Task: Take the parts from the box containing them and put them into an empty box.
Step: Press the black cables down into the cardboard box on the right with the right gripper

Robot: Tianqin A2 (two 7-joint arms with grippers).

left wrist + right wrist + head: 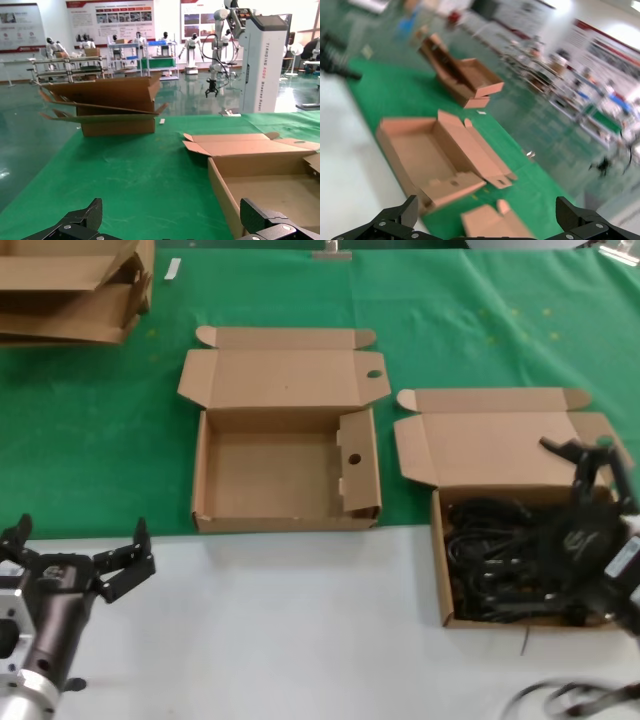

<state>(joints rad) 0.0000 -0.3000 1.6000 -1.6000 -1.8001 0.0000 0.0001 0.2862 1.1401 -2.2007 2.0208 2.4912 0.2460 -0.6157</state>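
Head view, left gripper (82, 548): lower left of the frame, over the white surface, fingers spread apart, holding nothing.
Head view, right gripper (588, 472): right edge of the frame, blurred, over the far right part of the box containing them (440, 570); fingers look spread, nothing seen between them.
Head view, the parts (510, 555): a black tangle of cords lying inside that box, lower right of the frame.
Head view, the empty box (200, 475): centre of the frame, lid folded back, its holed side flap standing on the right wall; it sits on the green cloth (90, 430), front edge at the white surface (280, 630).
Head view, stacked open cardboard boxes (70, 290): upper left corner.
Left wrist view, left gripper (170, 220): two black fingertips at the bottom edge, wide apart.
Left wrist view, the empty box (225, 192): lower right, open.
Left wrist view, stacked open cardboard boxes (110, 105): left of centre, on the cloth.
Right wrist view, right gripper (485, 220): fingertips at the bottom corners, wide apart; picture blurred.
Right wrist view, the empty box (415, 155): centre left, open.
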